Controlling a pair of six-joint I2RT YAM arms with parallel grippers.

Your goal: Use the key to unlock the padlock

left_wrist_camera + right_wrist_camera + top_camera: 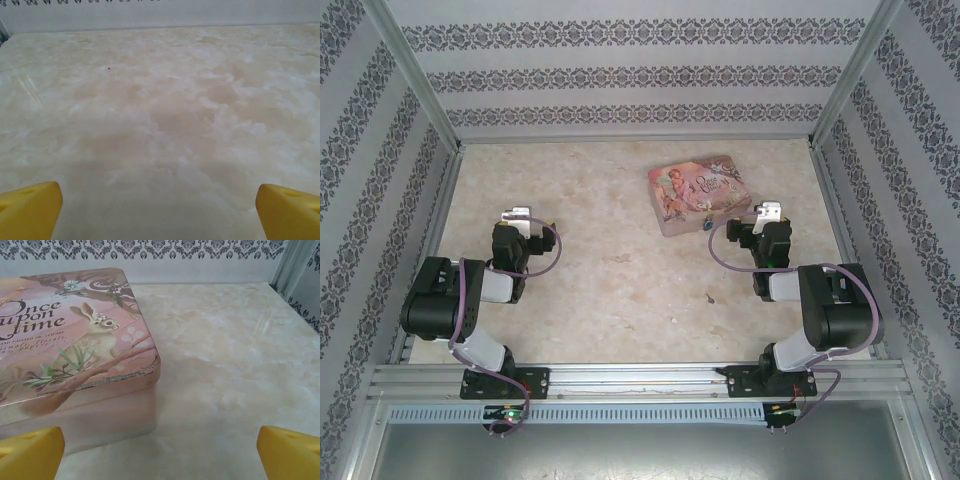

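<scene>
Bolted to the metal rail (640, 375) at the near edge, the left arm (440, 300) and right arm (835, 305) sit folded. Their elbows bulge outward and their forearms double back inward, pointing at the far wall. The left gripper (517, 214) hovers low over the bare marbled table (610, 290), its yellow fingers (30, 210) spread wide with nothing between them. The right gripper (770, 211) mirrors it, fingers (290, 450) equally wide and empty, just beside the right corner of the pink tin (700, 190) without touching it. The padlock (704, 222) is small but visible, blue against the tin's near wall. Patterned walls (640, 75) close the scene.
</scene>
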